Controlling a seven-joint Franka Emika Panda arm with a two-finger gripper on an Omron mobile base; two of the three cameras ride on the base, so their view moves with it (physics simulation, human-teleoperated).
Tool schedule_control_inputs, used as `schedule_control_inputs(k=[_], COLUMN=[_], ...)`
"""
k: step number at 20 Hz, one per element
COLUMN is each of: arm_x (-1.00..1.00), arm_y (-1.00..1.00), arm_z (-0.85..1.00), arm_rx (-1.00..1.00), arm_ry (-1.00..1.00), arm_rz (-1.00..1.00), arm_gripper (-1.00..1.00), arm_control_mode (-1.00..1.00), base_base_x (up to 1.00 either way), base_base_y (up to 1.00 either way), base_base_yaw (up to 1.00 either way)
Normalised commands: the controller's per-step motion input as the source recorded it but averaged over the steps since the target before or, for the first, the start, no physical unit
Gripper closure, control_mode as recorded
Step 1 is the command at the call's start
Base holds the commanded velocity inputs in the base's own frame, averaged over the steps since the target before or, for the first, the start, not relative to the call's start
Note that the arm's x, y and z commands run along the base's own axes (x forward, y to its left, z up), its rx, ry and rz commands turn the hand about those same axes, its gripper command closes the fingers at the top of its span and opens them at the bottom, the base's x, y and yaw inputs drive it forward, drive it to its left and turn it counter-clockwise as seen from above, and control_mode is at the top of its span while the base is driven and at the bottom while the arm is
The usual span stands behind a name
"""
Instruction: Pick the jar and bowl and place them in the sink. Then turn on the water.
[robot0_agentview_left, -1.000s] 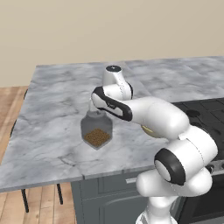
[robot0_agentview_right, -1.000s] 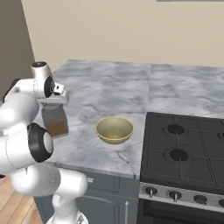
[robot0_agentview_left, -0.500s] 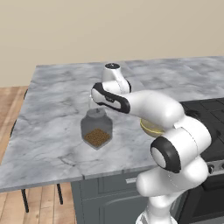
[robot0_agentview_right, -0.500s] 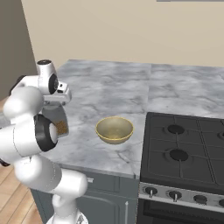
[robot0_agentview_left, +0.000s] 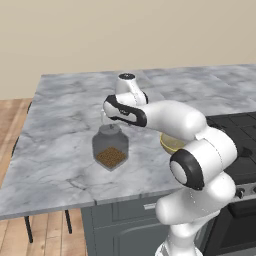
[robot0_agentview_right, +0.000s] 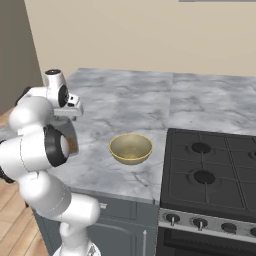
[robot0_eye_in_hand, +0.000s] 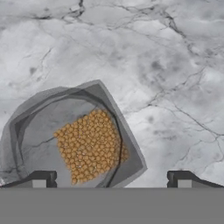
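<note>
The jar (robot0_agentview_left: 110, 148), clear faceted glass with brown granules, stands on the marble counter (robot0_agentview_left: 60, 150). My gripper (robot0_agentview_left: 112, 121) hangs open just above its lid. In the hand view the jar (robot0_eye_in_hand: 74, 140) lies low and to the left, and the gripper (robot0_eye_in_hand: 111, 180) has its left fingertip over the jar and its right one past the jar's right side, touching nothing. The bowl (robot0_agentview_right: 131, 148), yellowish-tan, sits empty to the right of the jar, near the stove; in the left base view my arm covers most of the bowl (robot0_agentview_left: 171, 145). The gripper (robot0_agentview_right: 70, 114) shows beside my upper arm. Sink and water are out of view.
A black stove (robot0_agentview_right: 210, 175) joins the counter on the right. The counter's front edge (robot0_agentview_left: 75, 202) runs close below the jar, with wooden floor (robot0_agentview_left: 12, 120) past its left end. Bare marble stretches behind the jar and bowl.
The hand has stayed open above the jar. My elbow has swung, and in the right base view the arm now covers most of the jar.
</note>
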Motion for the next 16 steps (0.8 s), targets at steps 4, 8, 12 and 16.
schedule_control_inputs(k=[4,8,12,16], arm_x=[0.11,0.07,0.07,0.11], arm_y=[0.0,0.0,0.0,0.0], arm_z=[-0.15,-0.19,-0.16,-0.11], arm_rx=[-0.02,-0.07,-0.05,-0.04], arm_ry=[0.0,0.0,0.0,0.0], arm_rz=[0.0,0.0,0.0,0.0], arm_gripper=[-1.0,-1.0,-1.0,-1.0], arm_control_mode=[-1.0,-1.0,-1.0,-1.0], base_base_x=[0.0,0.0,0.0,0.0], base_base_y=[0.0,0.0,0.0,0.0], base_base_yaw=[0.0,0.0,0.0,0.0])
